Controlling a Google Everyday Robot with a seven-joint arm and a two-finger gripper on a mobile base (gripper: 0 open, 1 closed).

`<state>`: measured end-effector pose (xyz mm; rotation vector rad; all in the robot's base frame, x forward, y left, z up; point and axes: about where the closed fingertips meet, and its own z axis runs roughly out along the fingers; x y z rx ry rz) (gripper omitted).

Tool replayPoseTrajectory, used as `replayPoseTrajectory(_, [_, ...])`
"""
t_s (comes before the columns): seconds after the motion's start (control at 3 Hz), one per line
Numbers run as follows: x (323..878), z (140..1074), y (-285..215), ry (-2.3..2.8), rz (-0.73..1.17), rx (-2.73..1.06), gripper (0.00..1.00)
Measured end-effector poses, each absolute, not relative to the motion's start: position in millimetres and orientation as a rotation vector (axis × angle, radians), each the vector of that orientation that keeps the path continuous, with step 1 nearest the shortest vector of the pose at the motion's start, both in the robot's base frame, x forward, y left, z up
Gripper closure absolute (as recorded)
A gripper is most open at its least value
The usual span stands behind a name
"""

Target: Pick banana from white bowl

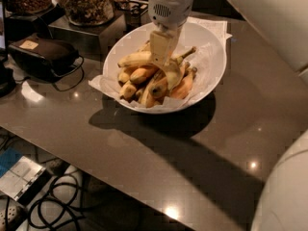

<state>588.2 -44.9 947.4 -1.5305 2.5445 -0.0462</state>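
Observation:
The white bowl (211, 76) stands on the dark table, lined with white paper and filled with bananas. The banana (134, 58), long, arched and pale yellow, lies across the top of the pile, its dark stem pointing right. Smaller, more orange bananas (144, 74) lie under and in front of it. My gripper (161, 61) hangs straight down from the white wrist into the bowl. Its beige tip is at the banana's middle and hides that part of it.
Glass jars of snacks (86, 4) stand on a box behind the bowl at the left. A black case (45, 54) with a cord lies left of the bowl. The table's front edge runs diagonally, with cables (62, 201) on the floor below. White robot body (284, 191) fills the right side.

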Motion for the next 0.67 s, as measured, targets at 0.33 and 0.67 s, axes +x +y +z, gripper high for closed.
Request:
replayPoseTrajectory(0.33, [585,923,-46,2.586,-0.033,-1.562,0.53])
replayPoseTrajectory(0.67, [578,912,-45,2.605,-0.021,-1.602,0.51])
